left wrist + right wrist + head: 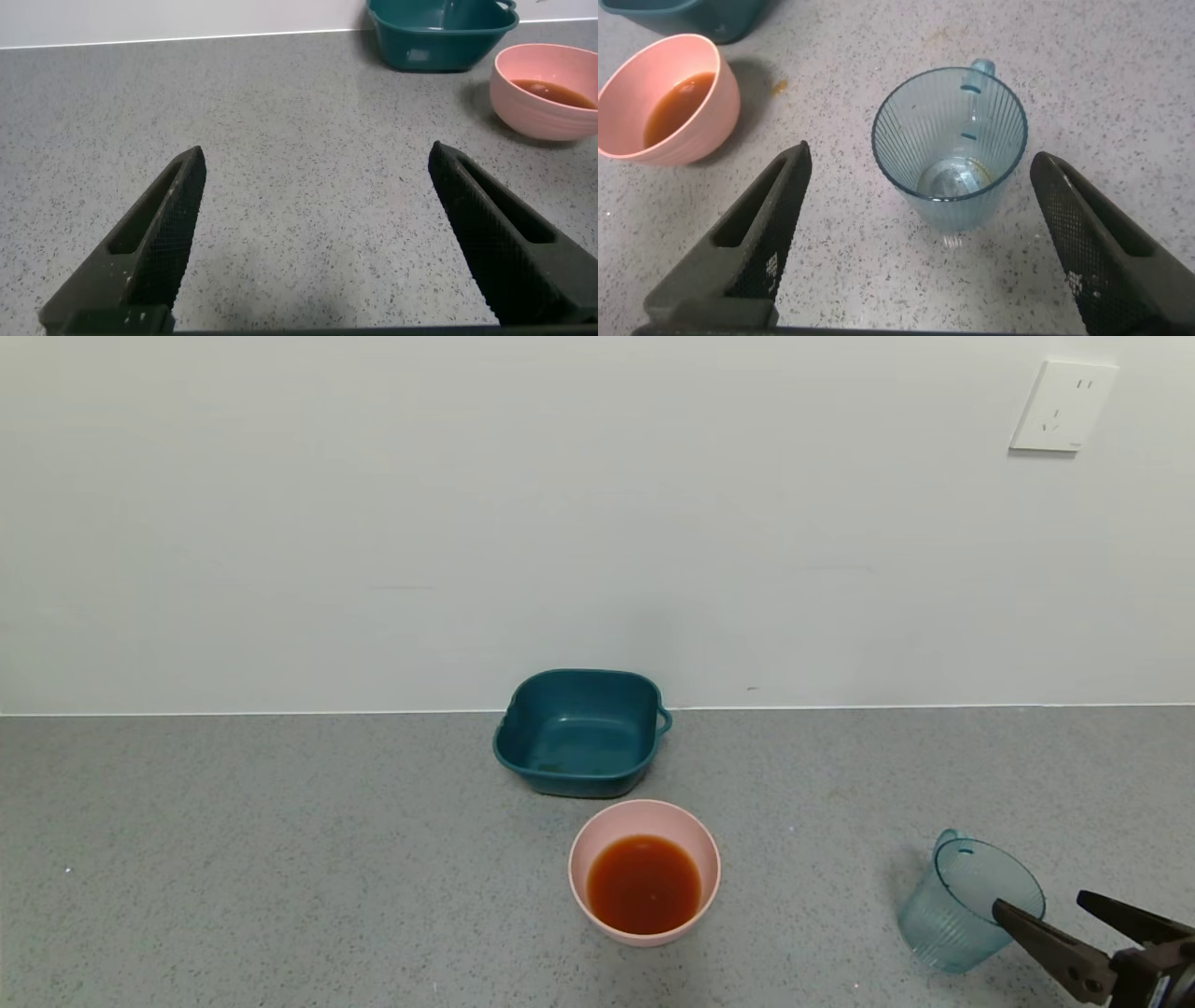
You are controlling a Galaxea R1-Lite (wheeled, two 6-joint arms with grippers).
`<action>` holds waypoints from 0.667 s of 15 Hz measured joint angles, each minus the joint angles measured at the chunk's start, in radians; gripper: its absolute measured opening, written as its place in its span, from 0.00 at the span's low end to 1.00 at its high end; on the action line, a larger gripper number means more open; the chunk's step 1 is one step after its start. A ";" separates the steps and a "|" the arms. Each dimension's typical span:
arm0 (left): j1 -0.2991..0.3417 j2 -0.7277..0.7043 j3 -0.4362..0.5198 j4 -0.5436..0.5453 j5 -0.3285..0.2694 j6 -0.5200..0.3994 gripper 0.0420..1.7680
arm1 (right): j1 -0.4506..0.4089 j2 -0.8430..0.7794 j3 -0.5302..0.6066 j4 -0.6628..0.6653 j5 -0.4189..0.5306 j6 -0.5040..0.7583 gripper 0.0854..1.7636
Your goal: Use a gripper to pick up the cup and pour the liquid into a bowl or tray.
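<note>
So the translucent blue ribbed cup (969, 903) is standing upright on the grey speckled counter (280, 859), off to the right of the pink bowl (644, 871) and well apart from it. It looks basically empty, just a trace at the bottom. The reddish-orange liquid (644, 884) sits in the pink bowl.

The right gripper (1055, 910) is spread wide, released, right beside the cup's rim and holding nothing. The left gripper (318, 243) is also spread wide over bare counter.

A dark teal square tub (581, 733) sits behind the bowl by the wall, and there's a white wall socket (1062, 407). No readable writing anywhere, only moulded level marks inside the cup.
</note>
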 joint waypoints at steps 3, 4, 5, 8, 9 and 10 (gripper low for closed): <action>0.000 0.000 0.000 0.000 0.000 0.000 0.97 | -0.013 -0.100 -0.015 0.094 0.044 -0.005 0.96; 0.000 0.000 0.000 0.000 0.000 0.000 0.97 | -0.015 -0.135 -0.019 0.113 0.050 -0.009 0.96; 0.000 0.000 0.000 0.000 0.000 0.000 0.97 | -0.017 -0.171 -0.023 0.134 0.056 -0.012 0.96; 0.000 0.000 0.000 0.000 0.000 0.000 0.97 | -0.019 -0.279 -0.045 0.259 0.076 -0.016 0.96; 0.000 0.000 0.000 0.000 0.000 0.000 0.97 | -0.021 -0.320 -0.059 0.311 0.079 -0.016 0.96; 0.000 0.000 0.000 0.000 0.000 0.000 0.97 | -0.027 -0.358 -0.069 0.349 0.080 -0.017 0.96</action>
